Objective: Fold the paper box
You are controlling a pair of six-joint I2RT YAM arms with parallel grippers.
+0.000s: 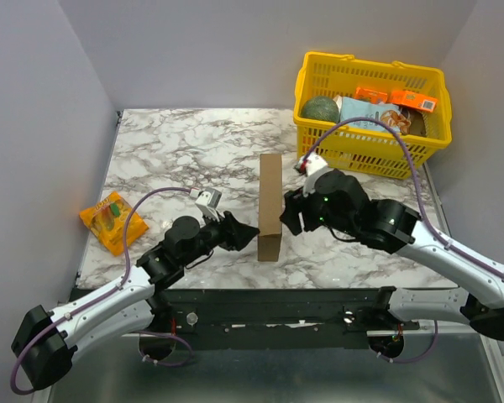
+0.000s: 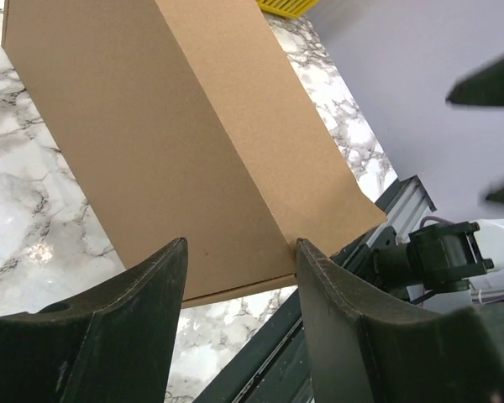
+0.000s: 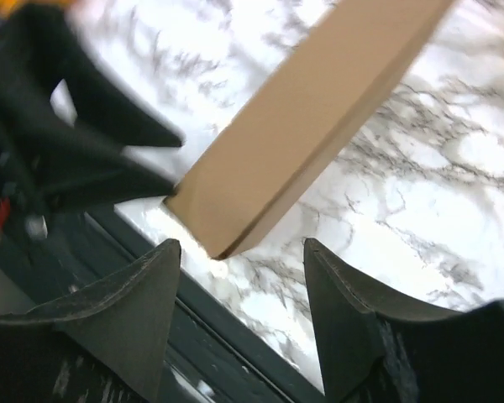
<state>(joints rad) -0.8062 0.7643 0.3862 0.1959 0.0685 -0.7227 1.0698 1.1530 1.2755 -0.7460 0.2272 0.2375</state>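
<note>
We find the paper box point(image 1: 270, 201) standing on its long edge as a narrow upright slab near the middle of the marble table point(image 1: 176, 151), its near end close to the front edge. The left gripper point(image 1: 249, 232) sits at the left face of that near end, jaws apart and clamping nothing; we cannot tell whether a fingertip touches the cardboard. The right gripper point(image 1: 289, 217) sits just beside the right face, jaws likewise spread and gripping nothing, with the box's lower corner ahead of its fingers point(image 3: 126, 302). A yellow basket point(image 1: 361, 151) occupies the far right corner. An orange packet point(image 1: 112, 220) lies at the left.
</note>
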